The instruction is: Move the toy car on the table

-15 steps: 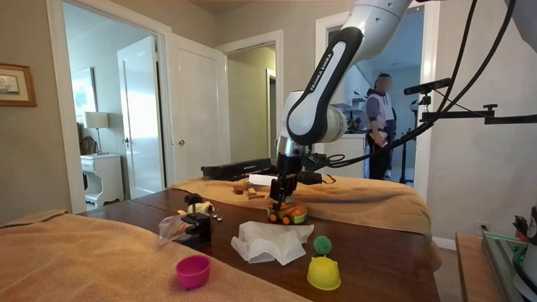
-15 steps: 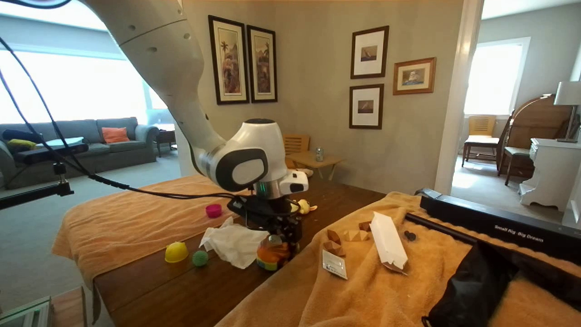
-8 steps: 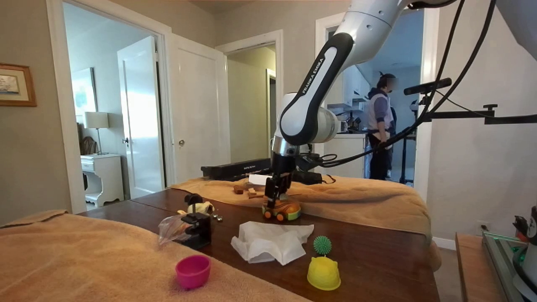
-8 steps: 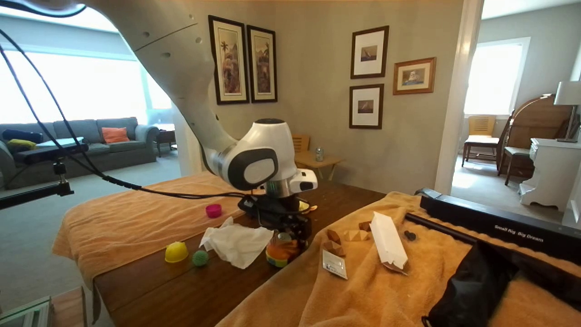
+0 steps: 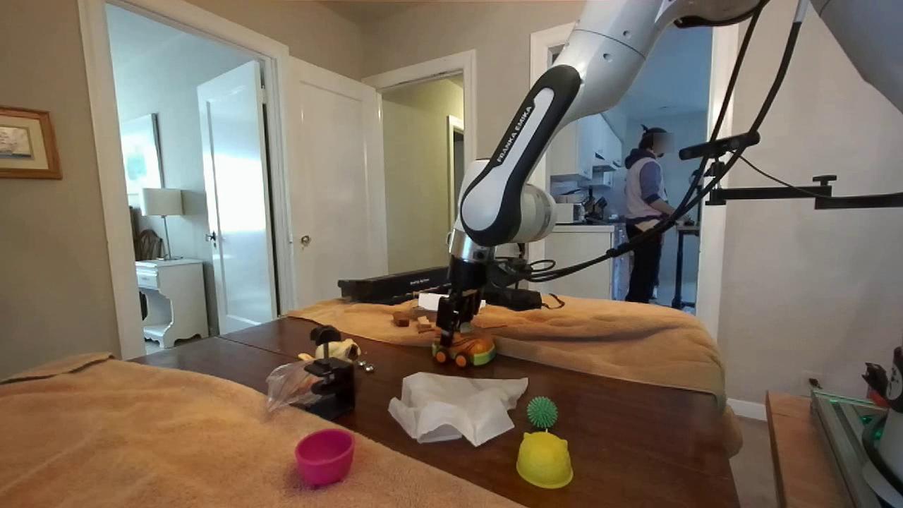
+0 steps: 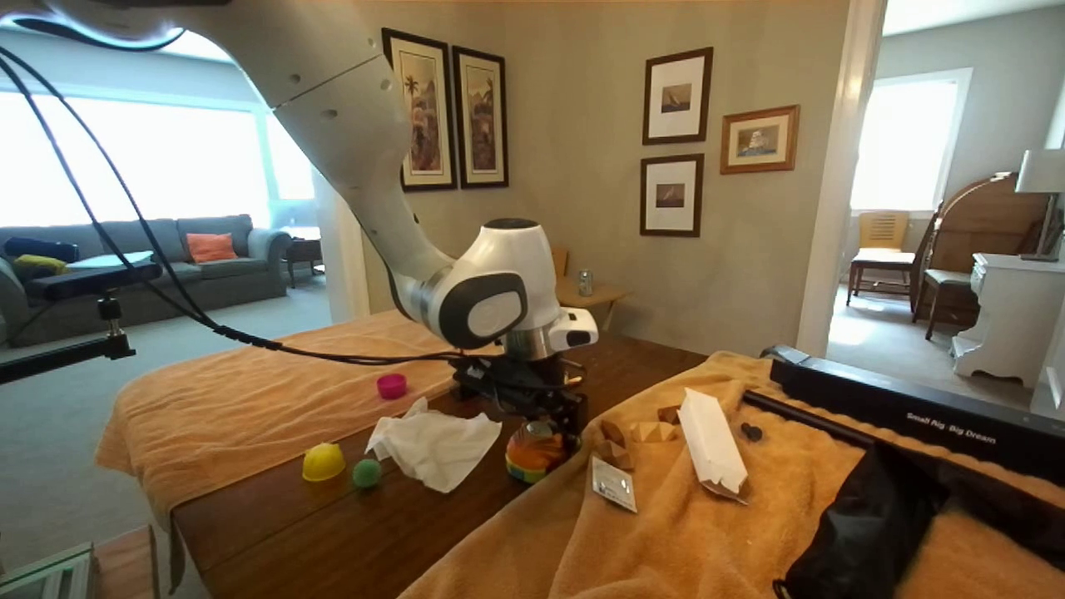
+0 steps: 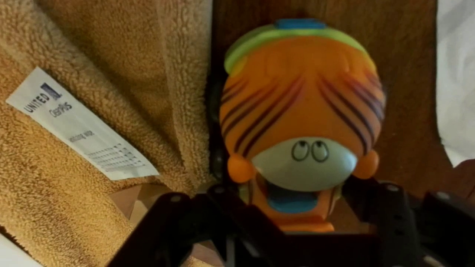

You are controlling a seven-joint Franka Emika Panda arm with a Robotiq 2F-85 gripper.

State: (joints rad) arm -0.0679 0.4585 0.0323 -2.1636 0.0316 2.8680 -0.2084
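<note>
Jaws of the gripper [image 7: 297, 191] look clenched on the narrow end of the toy car [image 7: 304, 104], which sits on the table [image 5: 628, 430], wheels [image 5: 461, 360] apparently down. In the wrist view the tan cloth [image 7: 185, 74] lies at nine o'clock from the car, its fold just beside or touching the wheels; moving that way could snag them and twist the car in the grip. Held at one end only, the smooth, round body might pivot or slip. A wooden block [image 7: 128, 198] at eight o'clock could be knocked, and the white paper [image 7: 456, 81] at three o'clock, apart from the car, dragged along if the path bends there.
</note>
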